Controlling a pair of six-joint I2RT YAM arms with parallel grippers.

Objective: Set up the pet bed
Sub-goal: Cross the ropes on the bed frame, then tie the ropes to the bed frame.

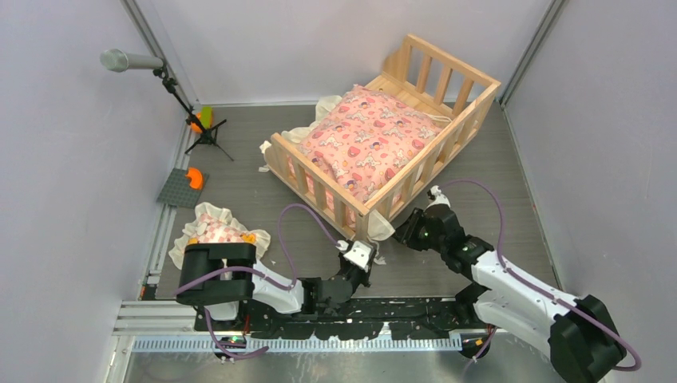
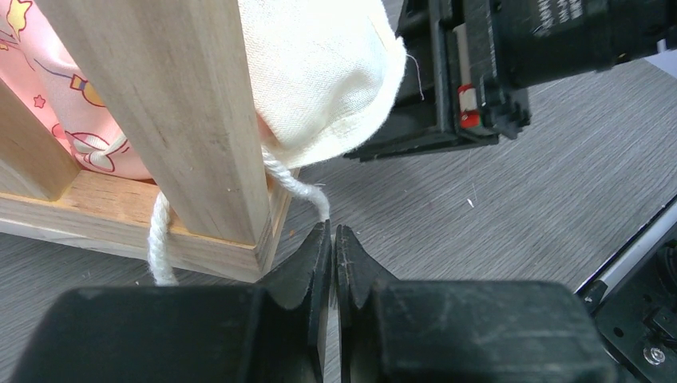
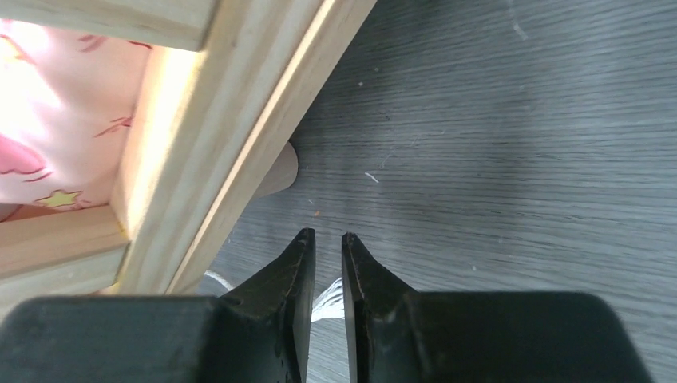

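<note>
The pet bed [image 1: 318,174], a pale wood slatted frame, stands at the middle back with a pink printed cushion [image 1: 367,140] lying in it. A small frilled pillow [image 1: 215,233] lies on the table at the left. My left gripper [image 1: 363,241] is at the bed's near corner. In the left wrist view it [image 2: 333,231] is shut beside the corner post [image 2: 176,120], and a white cord [image 2: 160,239] reaches its tips. The cushion's cream frill [image 2: 319,72] sticks out beside the post. My right gripper [image 1: 405,226] is just right of that corner, and in its wrist view it [image 3: 328,237] is nearly shut, empty, beside the bed's base rail [image 3: 223,159].
A microphone [image 1: 128,60] on a tripod [image 1: 207,136] stands at the back left. A grey baseplate [image 1: 180,190] with an orange piece lies by the left wall. Walls close in on both sides. A frayed white cord end [image 3: 331,299] lies under the right fingers.
</note>
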